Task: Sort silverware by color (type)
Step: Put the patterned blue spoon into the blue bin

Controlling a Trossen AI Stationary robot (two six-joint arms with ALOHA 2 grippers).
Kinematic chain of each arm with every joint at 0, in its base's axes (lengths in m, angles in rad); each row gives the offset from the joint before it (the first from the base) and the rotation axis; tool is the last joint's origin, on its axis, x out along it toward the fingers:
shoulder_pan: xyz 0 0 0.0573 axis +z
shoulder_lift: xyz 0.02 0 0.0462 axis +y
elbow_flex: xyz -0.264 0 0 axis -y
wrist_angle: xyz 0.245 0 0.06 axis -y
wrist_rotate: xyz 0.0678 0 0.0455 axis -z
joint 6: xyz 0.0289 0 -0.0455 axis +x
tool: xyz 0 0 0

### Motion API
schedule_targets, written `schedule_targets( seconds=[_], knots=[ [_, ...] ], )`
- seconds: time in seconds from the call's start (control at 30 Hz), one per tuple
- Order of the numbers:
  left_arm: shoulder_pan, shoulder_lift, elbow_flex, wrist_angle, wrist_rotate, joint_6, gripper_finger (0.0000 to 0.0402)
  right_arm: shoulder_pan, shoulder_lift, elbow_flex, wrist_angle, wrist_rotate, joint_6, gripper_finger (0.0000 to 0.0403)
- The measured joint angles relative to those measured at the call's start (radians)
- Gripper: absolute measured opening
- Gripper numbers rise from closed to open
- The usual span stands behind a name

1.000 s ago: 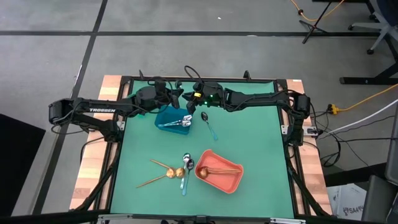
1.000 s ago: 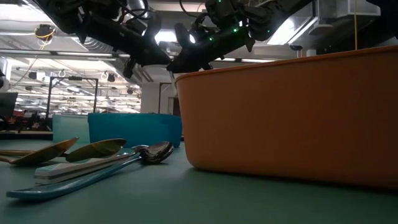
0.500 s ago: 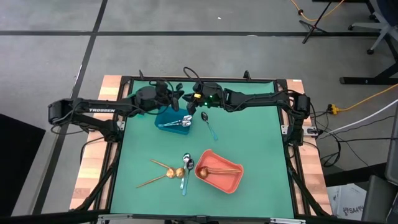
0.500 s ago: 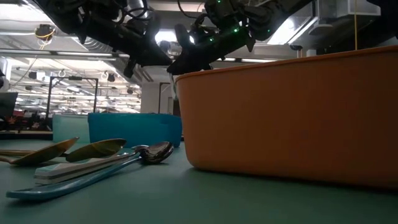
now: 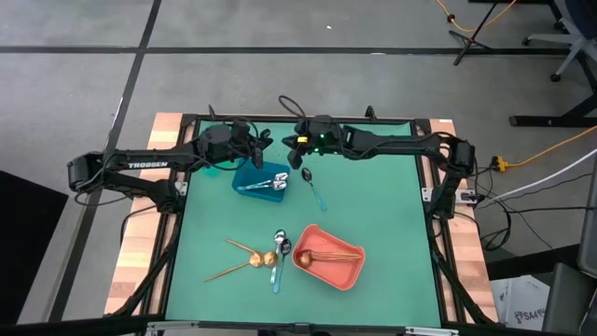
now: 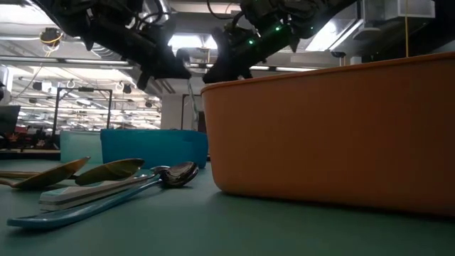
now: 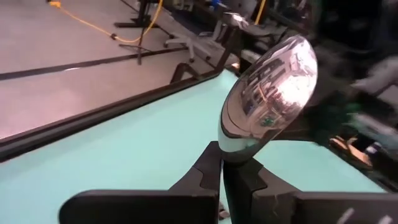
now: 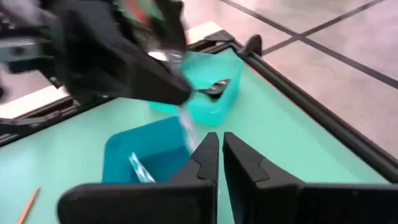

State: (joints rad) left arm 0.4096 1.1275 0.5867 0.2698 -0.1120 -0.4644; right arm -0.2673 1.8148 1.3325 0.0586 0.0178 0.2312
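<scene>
High view, blue bin (image 5: 254, 177) holding silver utensils (image 5: 269, 183), coral bin (image 5: 333, 262) holding gold spoon (image 5: 326, 256), left tool (image 7: 222, 171) clamped on silver spoon (image 7: 269, 93), right tool (image 8: 219, 149) together.

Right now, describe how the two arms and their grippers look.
Both arms are dark, slim and jointed. The left arm bears white TROSSEN lettering; the right arm shows a green light and a yellow patch near its wrist, with black cables looping above. Each gripper, left and right, has two flat, matte-black, angular fingers.
</scene>
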Motion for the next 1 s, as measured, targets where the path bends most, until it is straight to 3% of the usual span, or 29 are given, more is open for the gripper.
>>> schedule_targets(
  seconds=[0.2,0.4,0.5,0.77,1.0],
  knots=[
    [0.012,0.001,0.0,-0.004,0.038,0.001,0.0,-0.024,-0.008,-0.001,-0.122,-0.006,-0.028,0.0014],
    [0.011,0.001,0.002,-0.042,0.185,0.026,0.0,-0.05,-0.008,-0.001,-0.252,-0.009,-0.079,0.0014],
    [0.01,0.002,0.054,-0.187,0.213,0.049,0.0,-0.058,-0.008,-0.001,-0.282,-0.01,-0.083,0.0014],
    [0.006,0.005,0.337,-0.775,0.204,0.291,0.0,-0.069,-0.008,-0.001,-0.287,-0.01,-0.083,0.0014],
    [-0.009,0.006,0.403,-0.902,0.198,0.355,0.0,-0.067,-0.007,-0.001,-0.287,-0.01,-0.084,0.0014]
  ],
)
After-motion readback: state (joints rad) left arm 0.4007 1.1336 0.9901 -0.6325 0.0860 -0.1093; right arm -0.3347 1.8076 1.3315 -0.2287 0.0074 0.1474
